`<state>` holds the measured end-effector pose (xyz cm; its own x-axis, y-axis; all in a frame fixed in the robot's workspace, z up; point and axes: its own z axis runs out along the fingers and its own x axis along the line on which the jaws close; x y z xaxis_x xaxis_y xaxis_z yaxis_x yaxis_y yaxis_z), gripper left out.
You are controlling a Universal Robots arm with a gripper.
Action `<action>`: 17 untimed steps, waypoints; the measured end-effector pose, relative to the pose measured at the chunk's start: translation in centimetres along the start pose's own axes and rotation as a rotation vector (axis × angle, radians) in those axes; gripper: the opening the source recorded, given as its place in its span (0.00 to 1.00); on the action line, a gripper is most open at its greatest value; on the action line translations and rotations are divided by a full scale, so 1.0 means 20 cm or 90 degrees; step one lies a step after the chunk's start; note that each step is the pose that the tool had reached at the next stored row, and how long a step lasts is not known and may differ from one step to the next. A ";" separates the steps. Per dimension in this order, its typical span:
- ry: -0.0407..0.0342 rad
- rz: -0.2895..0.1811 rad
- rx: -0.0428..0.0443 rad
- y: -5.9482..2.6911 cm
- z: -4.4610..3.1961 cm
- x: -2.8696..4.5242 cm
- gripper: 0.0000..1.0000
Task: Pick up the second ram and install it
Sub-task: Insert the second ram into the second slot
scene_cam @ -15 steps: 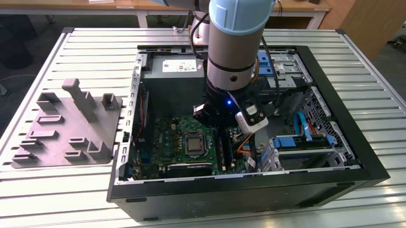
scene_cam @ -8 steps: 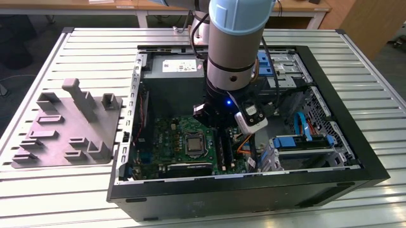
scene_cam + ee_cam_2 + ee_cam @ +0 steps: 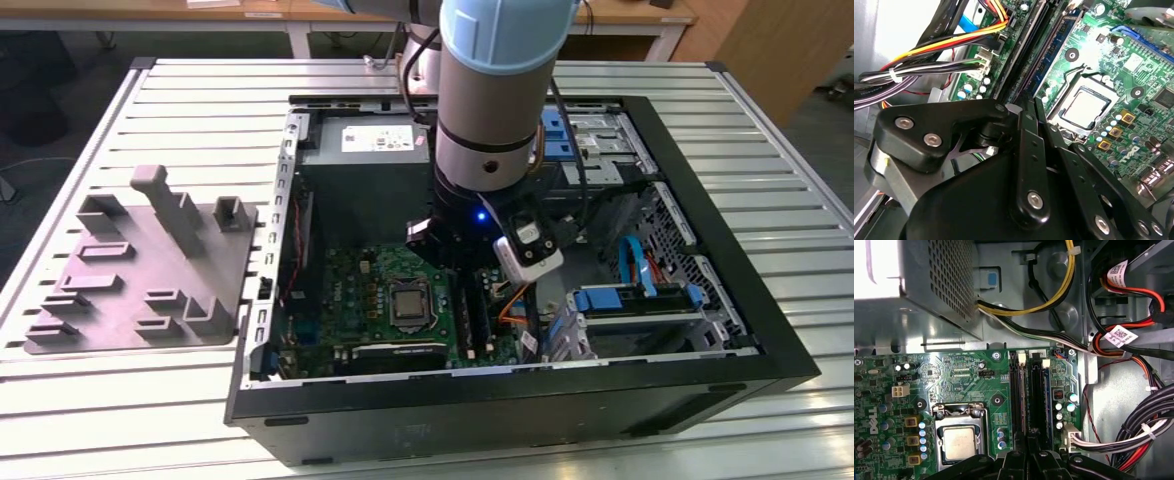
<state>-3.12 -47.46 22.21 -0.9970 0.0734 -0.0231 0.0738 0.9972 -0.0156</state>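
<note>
Pinched almost closed, the black metal hand (image 3: 1033,102) grips the near end of the second ram (image 3: 1056,47), a long thin blue circuit strip with dark chips. The fingers (image 3: 1026,130) are drawn in to a slim gap with the strip's edge between them. In the second wrist view the strip stands on edge in a black memory slot just beside the square silver processor socket (image 3: 1086,107), running away from the fingertips along the slot. In the first wrist view the hand sits directly over the pair of black memory slots with white end latches (image 3: 1019,390).

Both slots belong to the large green circuit board (image 3: 959,375). On the far side of the slots from the socket, a bundle of yellow, red and black cables (image 3: 954,42) crosses bare metal. The perforated grey power-supply box (image 3: 904,290) lies beyond the board's edge.

In the exterior view the pale blue and silver robot arm (image 3: 494,100) reaches straight down into the open black computer case (image 3: 534,400), with bright blue plastic drive brackets (image 3: 627,298) towards the exterior view's right. The case rests on a ribbed metal counter (image 3: 134,420), and a grey moulded parts holder (image 3: 134,270) lies on the exterior view's left, well apart from the hand
</note>
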 end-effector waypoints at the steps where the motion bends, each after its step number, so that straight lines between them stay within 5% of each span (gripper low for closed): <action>1: 0.0000 0.000 0.0000 0.000 0.000 0.000 0.13; 17: -0.0004 0.002 0.0068 -0.001 0.002 0.000 0.13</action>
<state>-3.12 -47.49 22.18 -0.9968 0.0760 -0.0238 0.0766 0.9967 -0.0263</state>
